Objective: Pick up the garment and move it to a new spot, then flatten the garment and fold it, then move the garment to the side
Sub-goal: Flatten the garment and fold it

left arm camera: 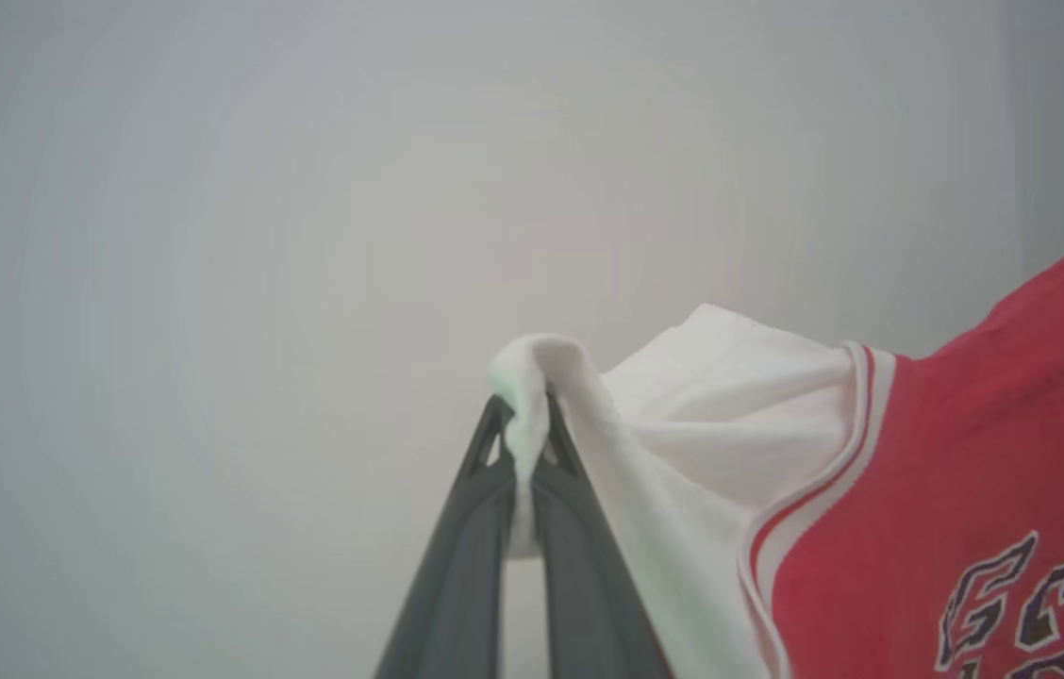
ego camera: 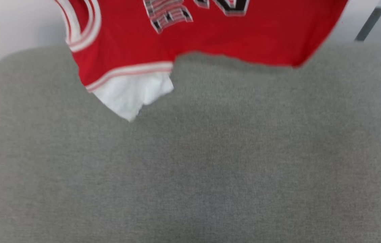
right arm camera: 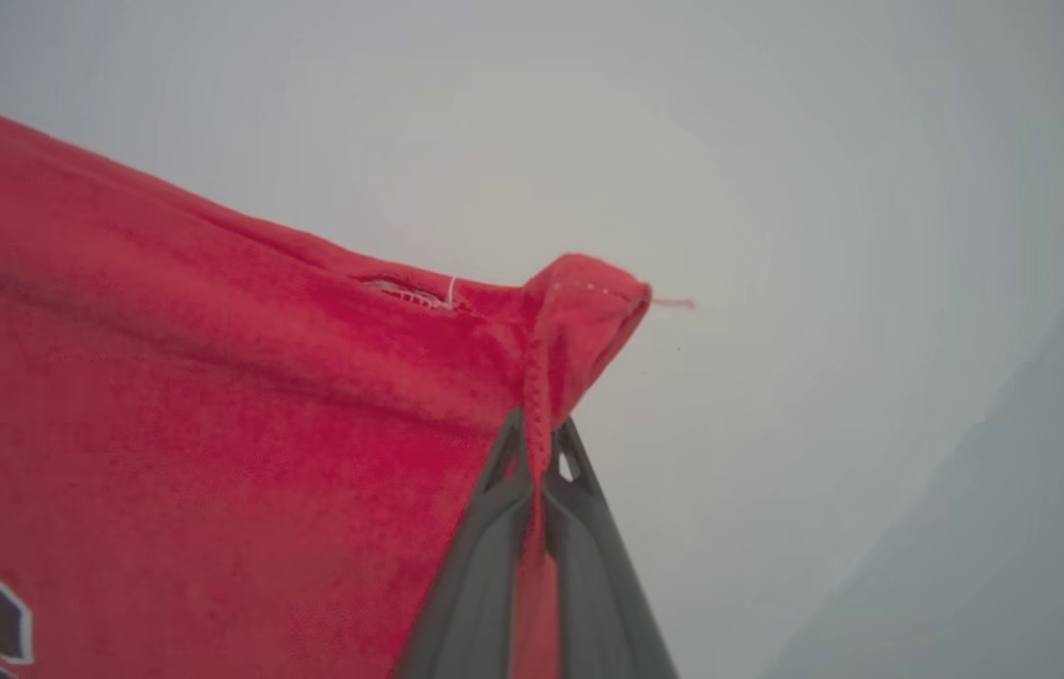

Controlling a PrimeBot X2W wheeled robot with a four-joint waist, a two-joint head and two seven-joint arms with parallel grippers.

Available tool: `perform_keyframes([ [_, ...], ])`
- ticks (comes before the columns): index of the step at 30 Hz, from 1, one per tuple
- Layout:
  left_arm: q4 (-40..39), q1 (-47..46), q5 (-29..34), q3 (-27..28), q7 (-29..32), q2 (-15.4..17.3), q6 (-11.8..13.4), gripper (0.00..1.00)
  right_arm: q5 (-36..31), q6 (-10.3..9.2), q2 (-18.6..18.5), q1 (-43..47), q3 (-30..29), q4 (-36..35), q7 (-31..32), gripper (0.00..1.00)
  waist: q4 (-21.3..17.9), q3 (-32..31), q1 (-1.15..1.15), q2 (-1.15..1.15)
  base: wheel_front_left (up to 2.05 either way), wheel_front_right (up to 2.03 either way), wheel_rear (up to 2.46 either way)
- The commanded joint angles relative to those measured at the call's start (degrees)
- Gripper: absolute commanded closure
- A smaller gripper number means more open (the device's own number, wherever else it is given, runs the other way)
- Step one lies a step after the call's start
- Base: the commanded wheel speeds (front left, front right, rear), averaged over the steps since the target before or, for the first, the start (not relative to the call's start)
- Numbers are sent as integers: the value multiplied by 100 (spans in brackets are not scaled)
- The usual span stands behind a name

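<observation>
— What is under you, and around you?
— A desk [ego camera: 190,168] covered in grey cloth, and a pale wall [ego camera: 15,27] behind it. The garment [ego camera: 210,37] hangs over the far part of the desk.
— And your fingers?
— My left fingers [left arm camera: 471,547] are clamped on the white sleeve [left arm camera: 730,405]. My right fingers [right arm camera: 485,566] are clamped on a red corner.
— Is there any writing?
— Black characters [left arm camera: 1013,604] with white outline, cut off. I cannot read them.

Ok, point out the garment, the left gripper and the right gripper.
garment [ego camera: 210,40], head view, on the red body below the numerals.
left gripper [left arm camera: 524,415], left wrist view, midway between its fingertips, pinching white fabric.
right gripper [right arm camera: 540,434], right wrist view, midway between its fingertips, pinching red fabric.
</observation>
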Motion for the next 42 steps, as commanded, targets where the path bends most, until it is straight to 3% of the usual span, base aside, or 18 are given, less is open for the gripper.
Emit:
perform_keyframes([
  [1,142,-225,64,-30,-123,-42,-2,100,-92,-8,40,-173,-55,93,-144,100,-102,502,0,0,0,0,0],
  [12,921,-1733,560,-85,-1098,-315,5,100,-923,-8,286,-1283,-404,683,-1173,100,-246,2250,0,0,0,0,0],
  [16,917,-2168,770,-54,-1242,-402,5,100,-1550,-8,132,-1561,-890,234,-1181,100,-165,2822,0,0,0,0,0],
  [22,707,-2362,1079,342,-1259,-607,4,100,-2730,-8,22,-1060,-1932,-363,-1174,100,39,3419,0,0,0,0,0],
  [28,398,-1745,1331,822,-1261,-683,4,100,-3712,-8,174,-454,-2746,-512,-1175,100,245,3645,0,0,0,0,0],
  [32,311,-1385,1351,941,-1264,-788,4,100,-3996,-8,290,-261,-3013,-471,-1177,100,320,3620,0,0,0,0,0],
  [35,168,-890,1199,840,-1265,-821,4,100,-4181,-8,405,-38,-3149,-451,-1177,100,420,3473,0,0,0,0,0],
  [42,-377,-151,665,179,-1262,-660,4,100,-4050,-8,291,389,-2948,-633,-1175,100,585,3060,0,0,0,0,0],
])
